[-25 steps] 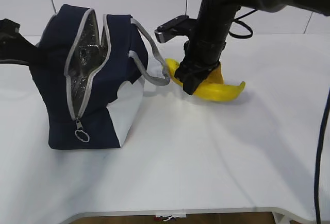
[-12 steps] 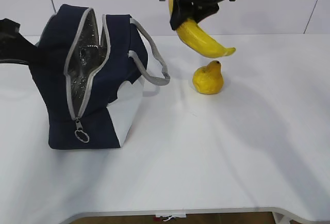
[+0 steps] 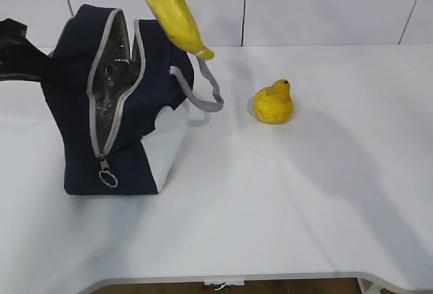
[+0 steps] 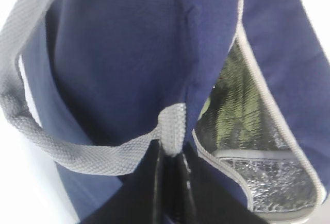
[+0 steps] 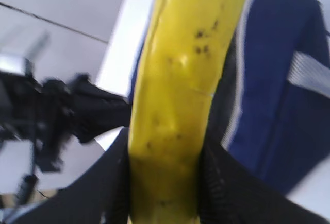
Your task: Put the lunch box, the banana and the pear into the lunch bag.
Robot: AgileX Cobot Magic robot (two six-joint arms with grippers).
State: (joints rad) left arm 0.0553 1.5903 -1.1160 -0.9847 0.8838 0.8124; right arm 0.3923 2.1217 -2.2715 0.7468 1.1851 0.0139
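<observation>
While the right gripper (image 5: 165, 193) clamps the banana (image 3: 174, 11) near its upper end, soft curved fruit likely bruises; left gripper (image 4: 170, 183) pinches the lunch bag (image 3: 122, 105) handle.

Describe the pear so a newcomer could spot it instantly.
Start at the navy lunch bag standing on the left of the white table. Look right, past its grey handle: the pear sits alone there, lumpy, yellow-orange, dark-tipped, unlike the long banana held above the bag.

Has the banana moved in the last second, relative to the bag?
Yes. The banana has gone from the table beside the pear up and left; it now hangs above the open lunch bag, held by the right gripper.
</observation>
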